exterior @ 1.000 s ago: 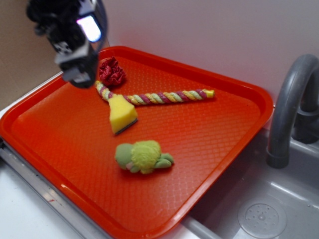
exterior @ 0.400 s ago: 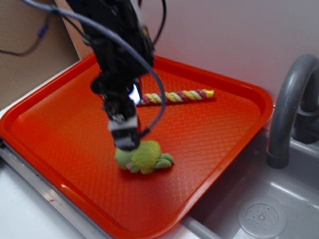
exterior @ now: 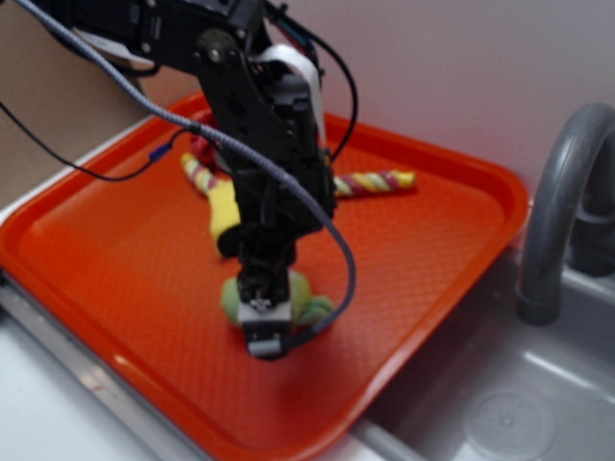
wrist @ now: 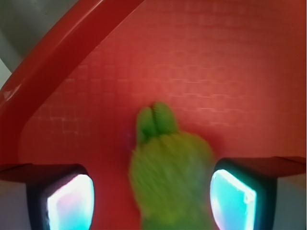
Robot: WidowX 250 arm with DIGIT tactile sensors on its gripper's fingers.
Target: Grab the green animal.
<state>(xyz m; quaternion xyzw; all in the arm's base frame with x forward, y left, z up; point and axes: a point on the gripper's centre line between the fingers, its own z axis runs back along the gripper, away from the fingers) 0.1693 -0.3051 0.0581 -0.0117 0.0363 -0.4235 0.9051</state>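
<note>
We are low over the red tray (exterior: 423,250), and the approach looks done: the end effector (exterior: 263,331) hangs right above the green animal (exterior: 306,305), with the arm covering most of the toy in the exterior view. What is left, as we judge it, is the squeeze itself and then a lift. Nothing shows the toy off the tray yet.

From the wrist view the picture is clearer. The green animal (wrist: 170,177) sits between the two fingers (wrist: 64,201), its fuzzy yellow-green back filling the gap low in the frame and a pale green end, head or foot, we cannot tell which, poking out ahead onto the tray (wrist: 230,67). The end effector (wrist: 151,199) is spread wide, released, gripping nothing: red tray shows between the left pad and the plush. On the right side the fuzz reaches close to the pad, and with the blur we cannot tell whether it touches. So the toy looks a shade off-center toward the right pad, but well within the span.

The toy lies on the tray floor toward the near edge, about midway along it. Behind the arm we see a yellow sponge (exterior: 224,206), its end close to the toy, and a striped rope (exterior: 370,182), well apart from the toy, so the rope should not get caught in the grasp.

Our read: closing from here should catch the rounded back. Being soft plush, it will likely compress, so the pinch needs to go firm before any lift.
</note>
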